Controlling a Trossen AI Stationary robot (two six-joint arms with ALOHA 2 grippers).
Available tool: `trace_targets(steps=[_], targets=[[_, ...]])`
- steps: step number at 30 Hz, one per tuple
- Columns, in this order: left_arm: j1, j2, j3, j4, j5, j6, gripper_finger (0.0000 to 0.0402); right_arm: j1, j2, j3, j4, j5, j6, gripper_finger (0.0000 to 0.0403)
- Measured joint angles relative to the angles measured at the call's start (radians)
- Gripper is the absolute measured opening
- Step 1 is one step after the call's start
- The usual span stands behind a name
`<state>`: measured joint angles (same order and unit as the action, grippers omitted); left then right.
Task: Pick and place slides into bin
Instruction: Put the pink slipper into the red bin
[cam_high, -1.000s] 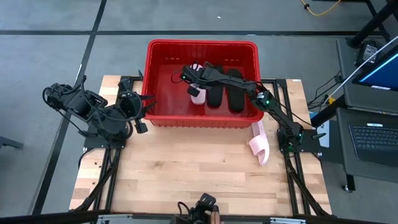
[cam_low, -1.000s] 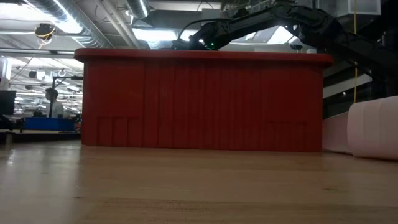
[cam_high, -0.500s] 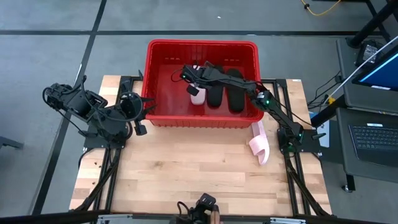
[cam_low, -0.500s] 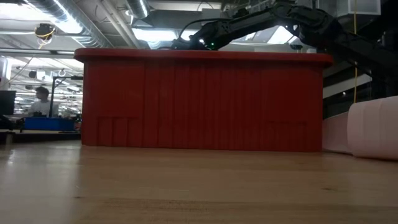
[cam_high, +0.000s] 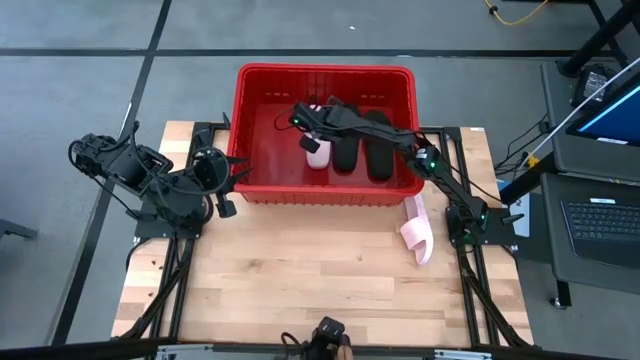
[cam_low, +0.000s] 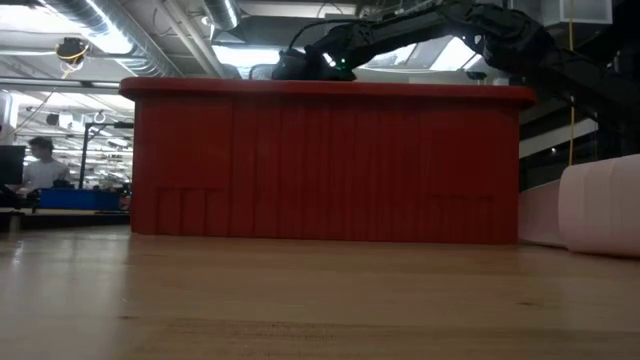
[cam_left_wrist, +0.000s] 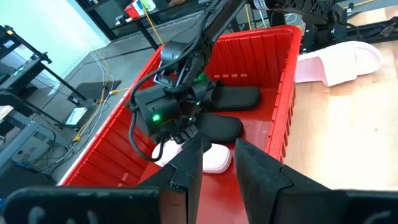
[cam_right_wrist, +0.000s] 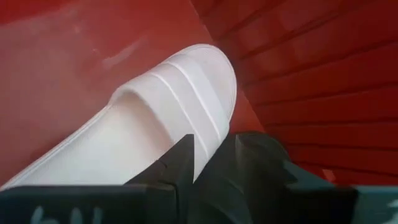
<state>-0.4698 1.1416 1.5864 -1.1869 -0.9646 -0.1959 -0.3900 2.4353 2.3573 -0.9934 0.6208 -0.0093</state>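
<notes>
The red bin stands at the table's far edge. In it lie one pale pink slide and two black slides side by side on the bin's floor. The second pink slide lies on the table, in front of the bin's near right corner. My right gripper hangs inside the bin just above the pink slide, slightly open and empty. My left gripper waits open by the bin's left near corner.
The bin's near wall fills the low view, with the right arm reaching over its rim. The bin's left half is bare floor. The wooden table in front of the bin is free. A person shows far back in the room.
My right gripper has barely moved inside the bin. The pink slide under it has stayed where it lay.
</notes>
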Motion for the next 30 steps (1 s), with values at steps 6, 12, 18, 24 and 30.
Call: trace_targets(steps=[6,12,18,24,30], targets=[[0.0,0.0,0.0,0.001,-0.001,0.0,0.0088,0.024,-0.041,0.0,-0.036,-0.016,-0.004,0.0119],[0.0,0.0,0.0,0.001,-0.001,-0.004,0.0088,0.034,-0.085,0.0,-0.058,-0.015,-0.026,0.0119],[0.0,0.0,0.0,0.001,0.003,-0.006,0.0088,0.043,-0.165,-0.001,-0.116,-0.015,-0.067,0.0119],[0.0,0.0,0.0,0.001,0.044,-0.027,0.0088,0.074,-0.288,-0.002,-0.177,-0.013,-0.004,0.0118],[0.0,0.0,0.0,0.001,0.06,-0.027,0.0088,0.133,-0.398,-0.001,-0.24,-0.013,-0.054,0.0054]])
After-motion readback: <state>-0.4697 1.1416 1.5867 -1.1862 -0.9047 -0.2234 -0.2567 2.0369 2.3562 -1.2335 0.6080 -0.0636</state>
